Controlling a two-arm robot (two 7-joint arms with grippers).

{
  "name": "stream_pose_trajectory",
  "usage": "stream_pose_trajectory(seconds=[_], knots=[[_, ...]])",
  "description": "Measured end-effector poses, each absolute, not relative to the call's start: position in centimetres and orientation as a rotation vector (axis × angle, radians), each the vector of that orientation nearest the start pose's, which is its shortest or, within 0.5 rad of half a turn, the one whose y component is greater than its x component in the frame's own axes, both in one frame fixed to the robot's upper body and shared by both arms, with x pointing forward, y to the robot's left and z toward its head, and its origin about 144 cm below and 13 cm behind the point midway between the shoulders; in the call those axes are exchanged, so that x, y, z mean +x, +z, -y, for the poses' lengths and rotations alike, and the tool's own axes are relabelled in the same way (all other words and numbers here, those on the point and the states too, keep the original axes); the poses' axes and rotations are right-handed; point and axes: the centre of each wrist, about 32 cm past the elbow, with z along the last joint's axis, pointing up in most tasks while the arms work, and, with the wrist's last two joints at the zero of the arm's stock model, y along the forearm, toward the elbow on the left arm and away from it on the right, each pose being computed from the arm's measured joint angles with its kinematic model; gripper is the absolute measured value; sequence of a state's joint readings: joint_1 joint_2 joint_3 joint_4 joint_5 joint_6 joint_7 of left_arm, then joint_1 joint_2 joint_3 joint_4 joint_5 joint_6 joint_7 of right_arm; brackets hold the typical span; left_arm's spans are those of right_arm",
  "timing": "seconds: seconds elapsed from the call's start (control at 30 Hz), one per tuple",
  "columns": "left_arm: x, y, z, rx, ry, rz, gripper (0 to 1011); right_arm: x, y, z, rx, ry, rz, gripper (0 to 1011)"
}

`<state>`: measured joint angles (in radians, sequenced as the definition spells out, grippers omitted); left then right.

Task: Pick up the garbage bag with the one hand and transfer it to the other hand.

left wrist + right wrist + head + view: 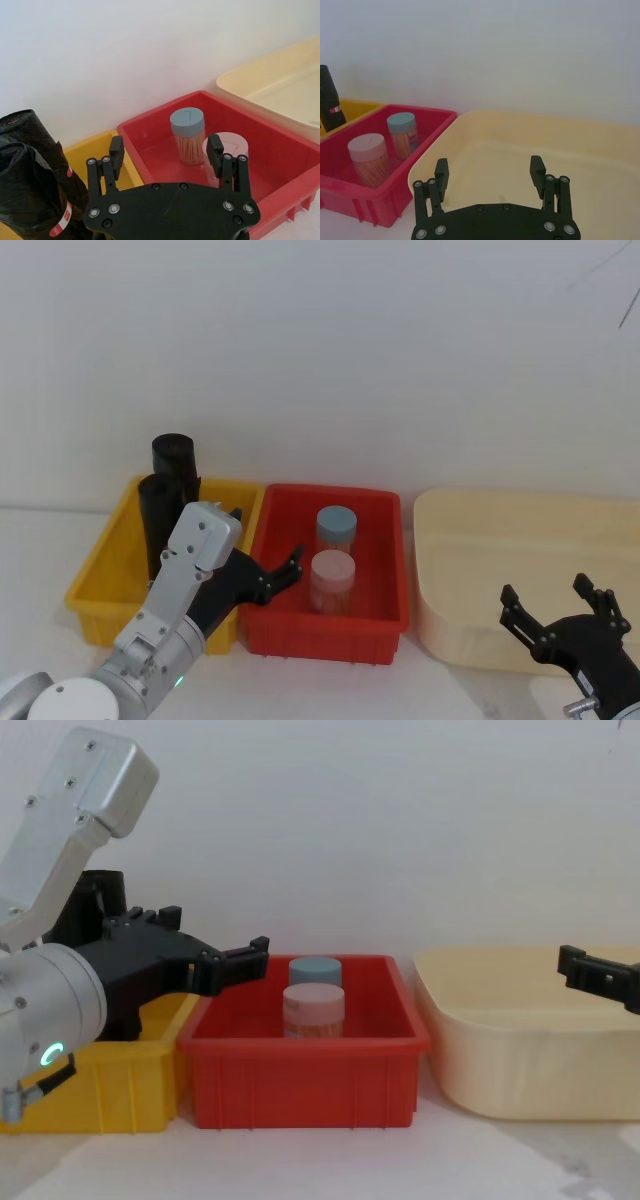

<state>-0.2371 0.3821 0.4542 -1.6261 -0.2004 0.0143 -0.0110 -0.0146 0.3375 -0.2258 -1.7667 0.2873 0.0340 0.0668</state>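
— Since the head view misses the labels [61,221], which view shows them?
— Left wrist view, on the garbage bag [27,192], seemingly upright beside its twin roll [22,127] in the yellow bin [105,570]; toothpick jars [187,135] in the red bin [280,160]; left gripper [165,142] and right gripper [489,164] spread, empty.

Left arm [185,585] lies across the yellow bin [100,580], so the garbage bag [157,510] loses its lower half behind it, and the second roll [172,455] shows just its top. From chest height, the left claw [215,932] and its wrist cover nearly all of both. The label [66,213] print is too small to read. Right claw [545,590]: wrist cut off at the lower corner, and the chest view's edge slices it too.
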Motion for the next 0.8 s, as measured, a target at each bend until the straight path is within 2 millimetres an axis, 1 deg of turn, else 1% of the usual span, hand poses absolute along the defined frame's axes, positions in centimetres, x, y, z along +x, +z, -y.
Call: stream_pose_trajectory(seconds=[0.8], knots=[[49.20,120.44,-19.84,0.061,1.124,0.268,1001,44.33,118.87,23.71,0.026,-1.230,0.075,999]])
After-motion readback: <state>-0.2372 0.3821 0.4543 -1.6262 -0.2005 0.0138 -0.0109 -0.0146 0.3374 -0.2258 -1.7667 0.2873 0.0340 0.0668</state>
